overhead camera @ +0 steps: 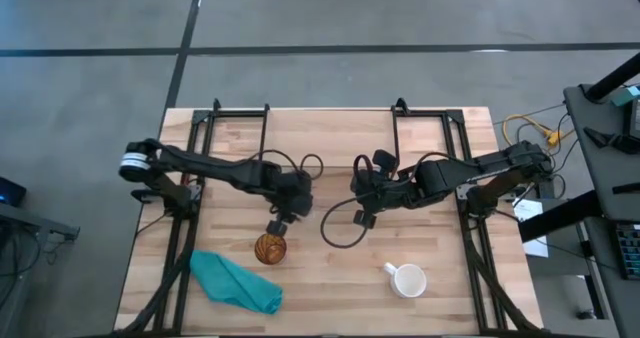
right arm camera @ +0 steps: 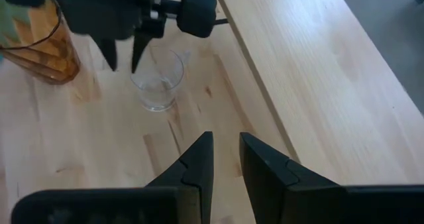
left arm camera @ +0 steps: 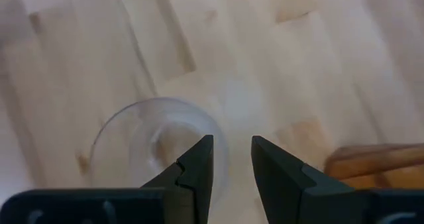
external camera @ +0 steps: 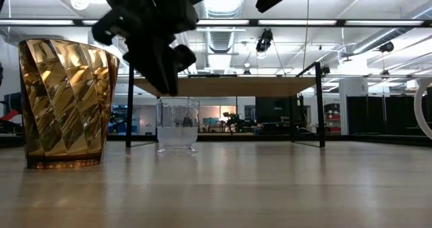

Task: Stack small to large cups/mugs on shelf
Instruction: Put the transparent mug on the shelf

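Observation:
A small clear glass cup (left arm camera: 152,141) stands upright on the table in front of the shelf (external camera: 223,86). My left gripper (left arm camera: 232,154) hangs open just above it; in the right wrist view its fingertips (right arm camera: 122,61) stand over the near part of the cup's rim (right arm camera: 157,85) without touching. The amber patterned cup (overhead camera: 270,248) stands upright close beside it, toward the near edge. A white mug (overhead camera: 407,279) sits near the front right. My right gripper (right arm camera: 225,151) waits open, raised over the table's middle (overhead camera: 362,218).
A teal cloth (overhead camera: 236,284) lies crumpled at the near left. The shelf board (right arm camera: 311,71) on thin black legs spans the table's far half. Dark cables loop over and beside both arms around the table's middle (overhead camera: 335,228).

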Controlling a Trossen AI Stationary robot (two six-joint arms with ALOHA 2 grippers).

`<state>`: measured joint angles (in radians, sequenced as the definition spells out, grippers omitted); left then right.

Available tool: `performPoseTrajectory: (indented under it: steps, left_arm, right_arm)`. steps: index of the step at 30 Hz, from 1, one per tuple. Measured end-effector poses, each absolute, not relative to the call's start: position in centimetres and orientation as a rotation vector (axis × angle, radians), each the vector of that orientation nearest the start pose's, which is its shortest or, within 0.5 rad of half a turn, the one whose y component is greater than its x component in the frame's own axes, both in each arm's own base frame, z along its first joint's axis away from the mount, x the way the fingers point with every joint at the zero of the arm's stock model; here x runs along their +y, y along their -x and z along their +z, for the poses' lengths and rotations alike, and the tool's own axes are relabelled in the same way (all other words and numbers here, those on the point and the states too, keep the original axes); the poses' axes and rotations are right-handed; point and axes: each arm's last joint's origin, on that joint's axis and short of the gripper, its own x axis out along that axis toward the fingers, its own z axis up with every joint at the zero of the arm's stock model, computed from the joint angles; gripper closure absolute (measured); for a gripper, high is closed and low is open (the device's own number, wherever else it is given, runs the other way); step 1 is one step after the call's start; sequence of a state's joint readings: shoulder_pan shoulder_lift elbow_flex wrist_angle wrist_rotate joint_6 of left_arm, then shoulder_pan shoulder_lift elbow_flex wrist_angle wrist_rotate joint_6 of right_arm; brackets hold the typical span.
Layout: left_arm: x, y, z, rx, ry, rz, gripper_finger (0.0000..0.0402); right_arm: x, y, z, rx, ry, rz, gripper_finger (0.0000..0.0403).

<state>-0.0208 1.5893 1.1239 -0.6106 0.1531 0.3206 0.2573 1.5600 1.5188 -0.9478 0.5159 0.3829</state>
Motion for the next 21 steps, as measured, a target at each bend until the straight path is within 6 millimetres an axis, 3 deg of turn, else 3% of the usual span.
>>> performPoseTrajectory:
  steps: [21]
  left_arm:
    - [-0.87, -31.37, 21.79, 1.128, -0.26, -0.273, 0.0313]
  right_arm:
    - [6.64, -30.83, 33.94, 0.853, 0.006, -0.413, 0.0335]
